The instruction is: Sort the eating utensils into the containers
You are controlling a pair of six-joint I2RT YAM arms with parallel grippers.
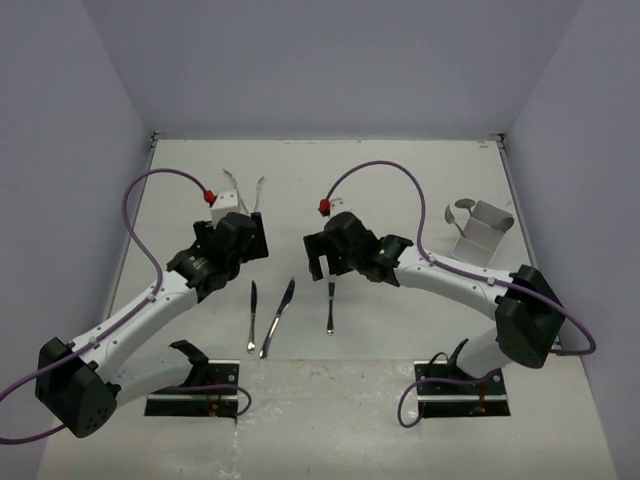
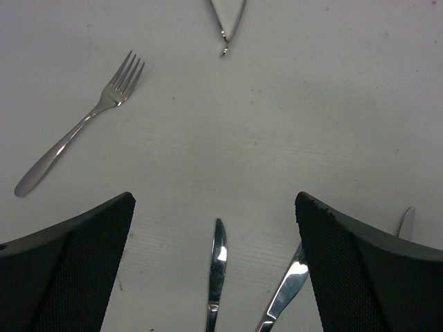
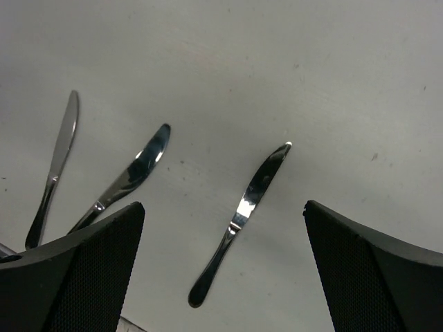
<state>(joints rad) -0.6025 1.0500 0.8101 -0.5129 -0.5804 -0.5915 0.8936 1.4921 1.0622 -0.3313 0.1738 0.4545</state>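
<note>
Three table knives lie side by side on the table between the arms: left (image 1: 252, 316), middle (image 1: 278, 317), right (image 1: 330, 305). My left gripper (image 1: 243, 250) is open and empty, hovering above the left knife (image 2: 217, 273), with the middle knife (image 2: 287, 290) by its right finger. A fork (image 2: 79, 128) lies to the far left in that view. My right gripper (image 1: 322, 262) is open and empty above the right knife (image 3: 246, 207), which lies between its fingers. Utensils lie on the table behind the left gripper.
A pale translucent container (image 1: 480, 228) with a spoon (image 1: 460, 210) at it stands at the right back. Two thin metal pieces meeting in a V (image 2: 230, 21) show at the top of the left wrist view. Grey walls close in the table (image 1: 400, 430).
</note>
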